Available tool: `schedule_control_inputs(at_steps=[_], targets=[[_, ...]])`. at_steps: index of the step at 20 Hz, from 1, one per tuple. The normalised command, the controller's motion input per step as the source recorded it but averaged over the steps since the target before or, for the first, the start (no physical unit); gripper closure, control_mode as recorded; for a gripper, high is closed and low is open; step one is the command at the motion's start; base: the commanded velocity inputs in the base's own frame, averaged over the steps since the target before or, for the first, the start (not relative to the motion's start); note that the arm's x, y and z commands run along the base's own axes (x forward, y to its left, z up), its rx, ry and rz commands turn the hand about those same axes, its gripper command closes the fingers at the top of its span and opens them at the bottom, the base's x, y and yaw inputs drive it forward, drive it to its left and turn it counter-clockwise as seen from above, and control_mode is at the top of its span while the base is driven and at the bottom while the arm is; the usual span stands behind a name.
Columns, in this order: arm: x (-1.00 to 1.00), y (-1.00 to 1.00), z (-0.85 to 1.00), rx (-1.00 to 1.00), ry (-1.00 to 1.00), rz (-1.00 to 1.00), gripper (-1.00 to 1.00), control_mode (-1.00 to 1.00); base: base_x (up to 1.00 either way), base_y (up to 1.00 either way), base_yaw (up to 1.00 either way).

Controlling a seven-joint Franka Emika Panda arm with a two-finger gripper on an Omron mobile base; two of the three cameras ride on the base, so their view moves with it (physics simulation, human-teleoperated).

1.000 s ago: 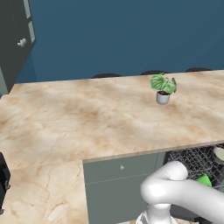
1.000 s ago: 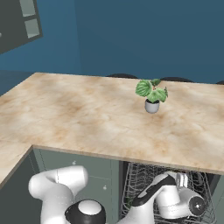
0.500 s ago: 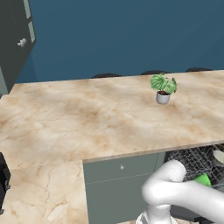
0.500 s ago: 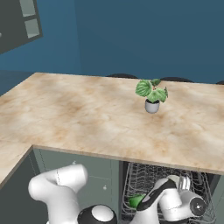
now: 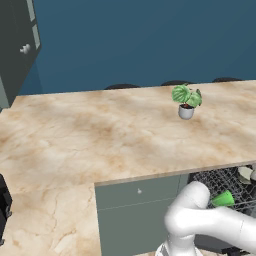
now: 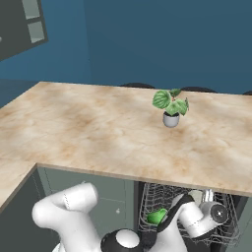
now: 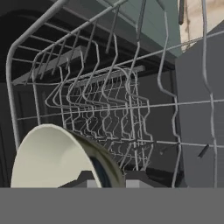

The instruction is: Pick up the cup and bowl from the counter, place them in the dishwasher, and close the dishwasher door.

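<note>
1. Bowl (image 7: pixel 57 157) sits tilted on edge at the lower left of the hand view, pale inside facing you, low in the wire rack (image 7: pixel 113 109) of the dishwasher (image 6: pixel 197 211).
2. Cup (image 6: pixel 157 216) lies on its side in that rack, beside the forearm; also seen at (image 5: pixel 222 199).
3. Gripper: fingertips hidden, so you cannot tell whether it grips the bowl or has let go.
4. Judgement: the bowl's wall lies between the gripper's fingers; verify release before you retract upward.
5. Counter (image 5: pixel 100 145) carries a potted plant (image 5: pixel 186 102).
</note>
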Motion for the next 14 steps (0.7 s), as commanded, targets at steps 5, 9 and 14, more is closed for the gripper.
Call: schedule_control_inputs(at_steps=[5,9,14], targets=[[-0.01,-0.13,-0.52,0.00,0.03,0.00,1.00,-1.00,0.00,0.00,0.00],[-0.06,-0.09,-0.52,0.00,0.00,0.01,1.00,-1.00,0.00,0.00,0.00],[-0.10,-0.04,-0.59,0.00,0.00,0.00,-1.00,-1.00,0.00,0.00,0.00]])
